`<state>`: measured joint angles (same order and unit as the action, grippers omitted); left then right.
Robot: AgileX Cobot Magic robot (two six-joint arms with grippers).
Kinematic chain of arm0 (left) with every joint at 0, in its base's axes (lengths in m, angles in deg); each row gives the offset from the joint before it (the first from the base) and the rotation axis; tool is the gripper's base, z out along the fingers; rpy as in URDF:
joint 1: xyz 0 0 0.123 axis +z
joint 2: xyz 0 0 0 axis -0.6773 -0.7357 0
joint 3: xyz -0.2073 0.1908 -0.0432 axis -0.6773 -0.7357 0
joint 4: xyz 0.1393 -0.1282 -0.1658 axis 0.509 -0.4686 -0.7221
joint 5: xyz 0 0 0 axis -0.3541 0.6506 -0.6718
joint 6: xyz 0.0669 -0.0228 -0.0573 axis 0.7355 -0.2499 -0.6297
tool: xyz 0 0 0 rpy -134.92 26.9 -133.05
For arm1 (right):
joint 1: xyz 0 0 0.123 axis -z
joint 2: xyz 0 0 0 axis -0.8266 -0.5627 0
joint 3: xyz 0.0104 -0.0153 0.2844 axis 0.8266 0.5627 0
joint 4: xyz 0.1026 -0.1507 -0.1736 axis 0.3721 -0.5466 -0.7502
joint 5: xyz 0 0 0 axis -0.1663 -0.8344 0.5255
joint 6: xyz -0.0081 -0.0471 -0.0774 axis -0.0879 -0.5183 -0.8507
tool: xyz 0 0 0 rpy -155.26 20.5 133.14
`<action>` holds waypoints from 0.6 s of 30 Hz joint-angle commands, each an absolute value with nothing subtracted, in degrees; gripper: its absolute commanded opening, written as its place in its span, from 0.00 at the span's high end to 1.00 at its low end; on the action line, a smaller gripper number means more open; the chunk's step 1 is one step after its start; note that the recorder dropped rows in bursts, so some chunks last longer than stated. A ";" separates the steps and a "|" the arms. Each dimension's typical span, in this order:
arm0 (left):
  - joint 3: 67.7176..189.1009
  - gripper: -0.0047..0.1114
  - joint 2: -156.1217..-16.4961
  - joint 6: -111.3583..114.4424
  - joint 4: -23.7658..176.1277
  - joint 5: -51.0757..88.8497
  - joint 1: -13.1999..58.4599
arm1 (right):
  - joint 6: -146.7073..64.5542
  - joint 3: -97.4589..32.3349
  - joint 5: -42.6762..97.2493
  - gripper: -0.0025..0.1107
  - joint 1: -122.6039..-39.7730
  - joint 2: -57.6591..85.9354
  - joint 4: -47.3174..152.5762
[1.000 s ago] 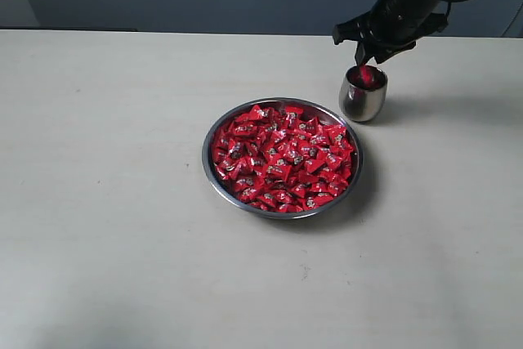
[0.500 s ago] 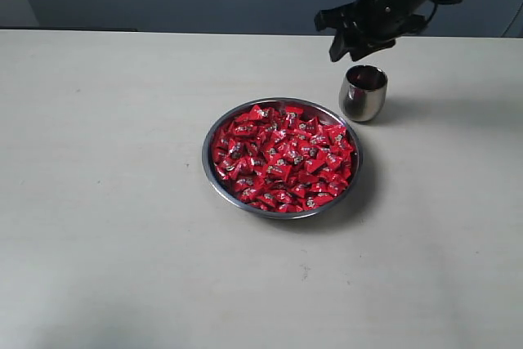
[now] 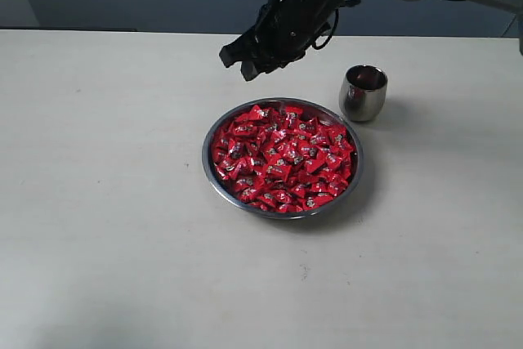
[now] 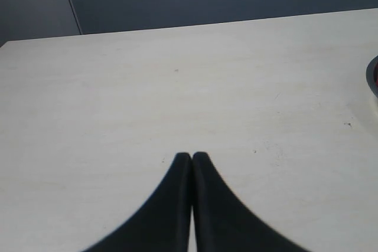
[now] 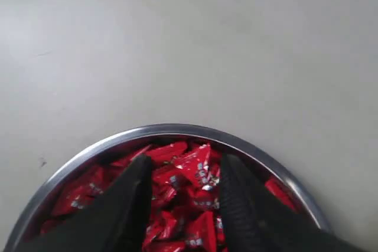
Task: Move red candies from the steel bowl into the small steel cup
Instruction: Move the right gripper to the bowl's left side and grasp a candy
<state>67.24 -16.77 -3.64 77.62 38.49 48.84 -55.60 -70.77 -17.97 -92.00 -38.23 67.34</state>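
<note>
Nearest, a broad stretch of bare pale table (image 3: pixel 106 267) on the near side of the steel bowl (image 3: pixel 206 153), running on past the bowl's left and right as well. Out of the exterior view but caught by its own wrist camera, the left gripper (image 4: pixel 191 159), pressed fully together with nothing between the fingertips, high over bare table, only a sliver of the bowl's rim at the edge of that view. Then the bowl itself, round and shallow, thin rim showing all the way round, filled almost to that rim with the red candies (image 3: pixel 282 157). Just past the bowl's far-right rim, close but not touching, the small steel cup (image 3: pixel 363 94), upright, mouth open, a reddish tint inside, too dark to tell what. Above the bowl's far-left rim, hanging in the air, the right gripper (image 3: pixel 237 63), partly open and holding nothing, tips pointed down toward the candies just inside the rim. Beyond the bowl, more bare table up to its straight far edge, then a dark wall.
</note>
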 commanded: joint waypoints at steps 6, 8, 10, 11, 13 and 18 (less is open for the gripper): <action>67.72 0.96 -16.50 -3.80 77.73 38.03 48.81 | -45.97 -76.33 -24.33 0.64 -92.63 -42.59 59.80; 67.72 0.96 -16.50 -3.80 77.73 38.03 48.81 | -44.20 -80.33 -27.10 0.64 -93.06 -43.96 57.24; 67.72 0.96 -16.50 -3.80 77.73 38.03 48.81 | -42.87 -83.73 -30.14 0.64 -93.39 -45.73 55.93; 67.72 0.96 -16.50 -3.80 77.73 38.03 48.81 | -42.73 -85.53 -31.65 0.64 -93.50 -46.68 55.77; 67.72 0.96 -16.50 -3.80 77.73 38.03 48.81 | -42.73 -88.49 -34.33 0.64 -93.50 -48.47 55.77; 67.72 0.96 -16.50 -3.80 77.73 38.03 48.81 | -42.73 -91.13 -36.62 0.64 -94.54 -51.35 56.48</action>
<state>67.24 -16.77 -3.64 77.62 38.49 48.84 -42.93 -90.22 -35.16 -93.92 -50.26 56.74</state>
